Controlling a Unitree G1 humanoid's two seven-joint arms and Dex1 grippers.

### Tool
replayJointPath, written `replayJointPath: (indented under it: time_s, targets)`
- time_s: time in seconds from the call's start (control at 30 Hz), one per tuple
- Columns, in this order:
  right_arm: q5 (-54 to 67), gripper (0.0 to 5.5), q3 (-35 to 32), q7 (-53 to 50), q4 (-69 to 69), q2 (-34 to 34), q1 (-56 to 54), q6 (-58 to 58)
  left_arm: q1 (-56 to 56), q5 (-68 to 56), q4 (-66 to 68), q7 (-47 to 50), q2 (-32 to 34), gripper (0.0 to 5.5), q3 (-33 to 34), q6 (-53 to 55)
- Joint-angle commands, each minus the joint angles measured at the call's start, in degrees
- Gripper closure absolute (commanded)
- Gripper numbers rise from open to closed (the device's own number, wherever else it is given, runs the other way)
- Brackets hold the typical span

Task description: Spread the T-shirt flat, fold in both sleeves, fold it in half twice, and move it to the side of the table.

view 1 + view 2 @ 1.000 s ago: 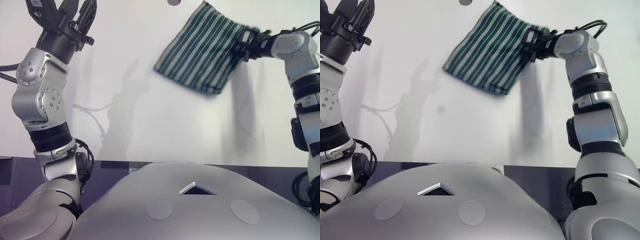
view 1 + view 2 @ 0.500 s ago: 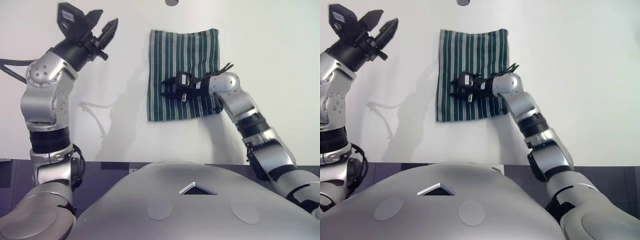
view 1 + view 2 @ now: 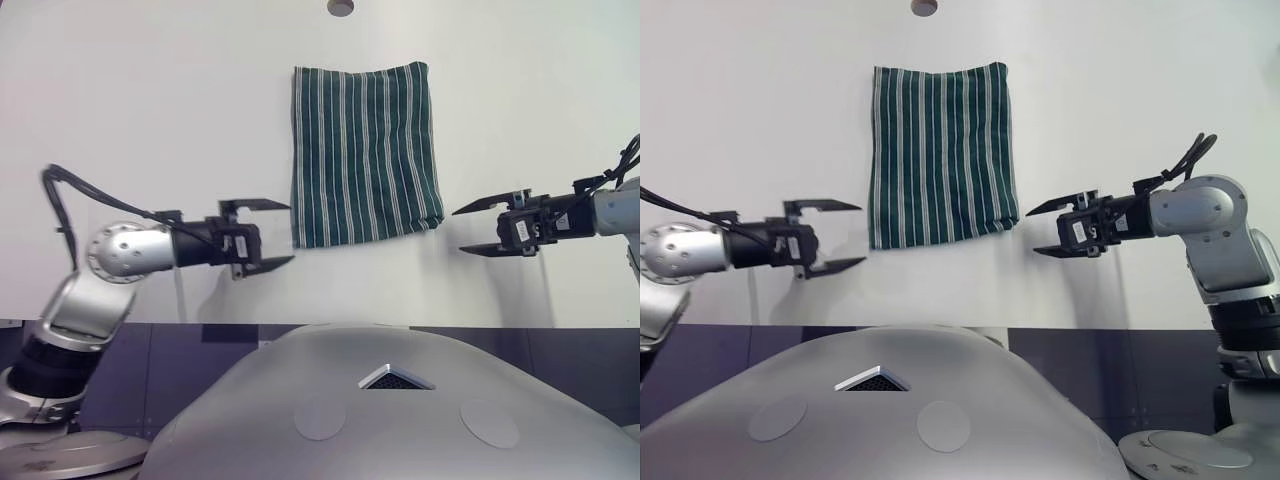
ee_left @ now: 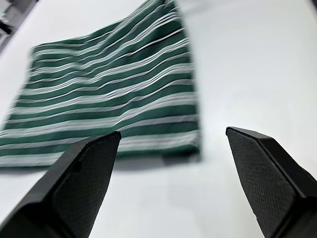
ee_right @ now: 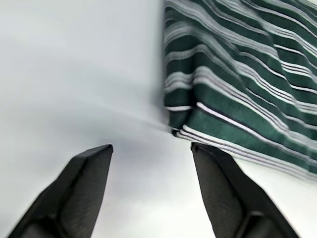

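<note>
While the T-shirt [image 3: 365, 155] lies on the white table [image 3: 150, 100], we note that it is folded into a compact rectangle of dark green cloth with thin white stripes, and that the stripes run away from the robot. We locate it at the middle of the table's width, towards the far side, resting flat. Its near right corner shows several stacked layers and bulges slightly outward. We see a small round fitting [image 3: 340, 7] set in the table surface just beyond the far edge of the cloth and apart from it. The left gripper [image 3: 290, 232] sits low over the table at the robot's left of the T-shirt, level with its near left corner and pointing across towards it. Its two fingers [image 4: 84, 183] are spread wide with nothing held between them, and the tips stand right at the cloth edge. In the left wrist view we observe one fingertip overlapping the cloth's edge and the other over bare table. The right gripper [image 3: 458, 231] sits at the opposite side, level with the near right corner and pointing back towards the T-shirt. Its fingers are likewise set apart around bare table, and a band of white surface lies between the tips and the layered corner. We record both grippers at about the same distance from the robot, one on each side of the cloth.
</note>
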Motion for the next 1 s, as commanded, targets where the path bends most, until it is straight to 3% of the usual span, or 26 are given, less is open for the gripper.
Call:
replayJointPath:
  time_s: [0.03, 0.27, 0.5, 0.87, 1.0]
  targets:
    - [-4.12, 2.56, 2.29, -5.58, 4.56, 3.44, -2.88, -6.98, -3.44, 10.32, 7.02, 4.63, -3.63, 1.60, -5.04, -7.55]
    - [-2.95, 2.56, 4.54, -5.88, 10.77, 2.72, -7.07, -9.96, -10.99, 20.91, 20.56, 9.78, -5.95, 1.60, -9.31, -17.48]
    - [-2.71, 2.51, 6.93, -6.58, 11.49, 3.64, -7.41, -10.07, -15.07, 23.88, 28.19, 13.22, -8.20, 2.82, -12.80, -22.82]
    - [-2.44, 4.79, 9.29, -8.66, 13.37, 5.36, -7.65, -8.67, -18.27, 21.70, 35.76, 11.93, -8.68, 4.80, -15.14, -25.92]
    - [0.92, 5.24, 9.33, -7.59, 12.45, 5.95, -7.22, -4.71, -17.90, 14.74, 36.82, 6.28, -8.18, 5.23, -15.64, -23.53]
